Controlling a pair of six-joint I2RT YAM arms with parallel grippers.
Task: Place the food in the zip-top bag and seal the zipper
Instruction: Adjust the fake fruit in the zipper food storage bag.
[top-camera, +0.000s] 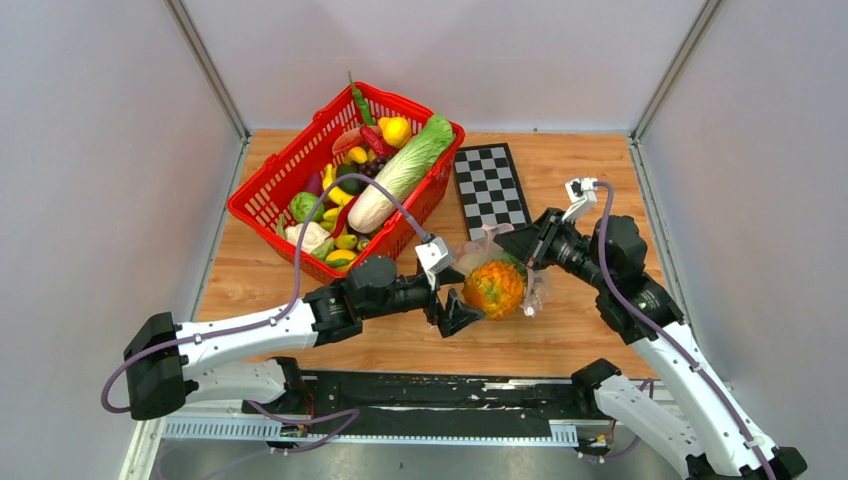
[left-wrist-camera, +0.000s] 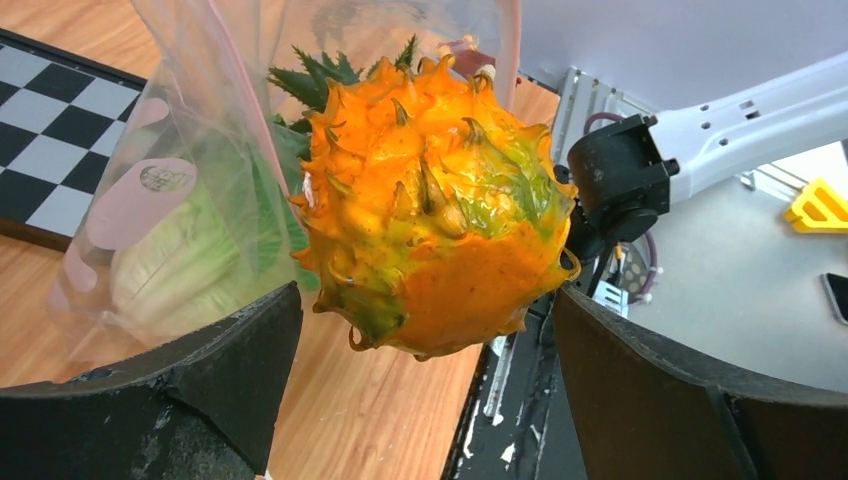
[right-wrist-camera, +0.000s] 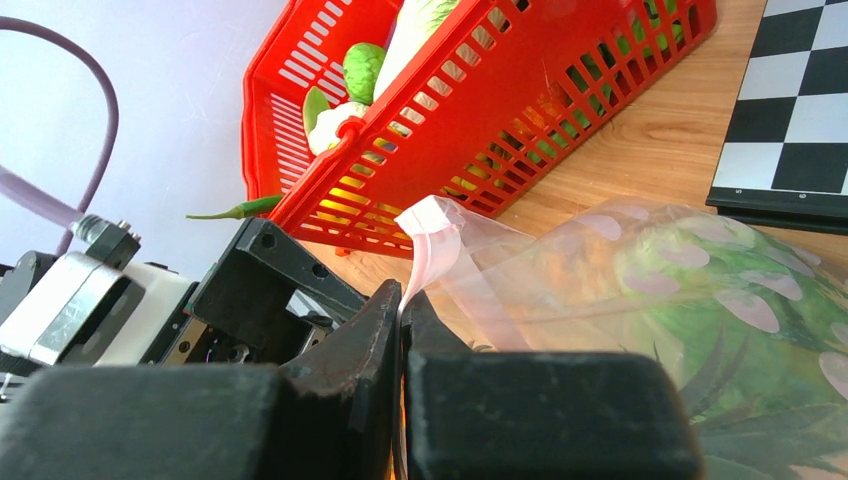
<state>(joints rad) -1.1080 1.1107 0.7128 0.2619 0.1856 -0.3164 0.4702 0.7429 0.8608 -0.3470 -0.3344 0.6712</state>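
Where the spiky orange-and-green toy fruit (left-wrist-camera: 435, 210) sits at the mouth of the clear dotted plastic zip-top bag (left-wrist-camera: 190, 180) on the wooden desk (top-camera: 400, 350), my left jaws stand wide apart either side of it, gripping nothing. Pale green leafy lettuce (left-wrist-camera: 170, 275) lies inside the bag, whose pale pink zipper strip (right-wrist-camera: 425, 245) my right jaws pinch tight. Beyond stand a red mesh basket (top-camera: 285, 150) and a black-and-white checkerboard (top-camera: 490, 188).

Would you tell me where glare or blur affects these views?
Top external: evenly lit, sharp. Left wrist: glossy highlights on the spiky orange toy fruit; left gripper's fingers soft. Right wrist: clear dotted plastic bag hazy, right gripper's fingers blurred.
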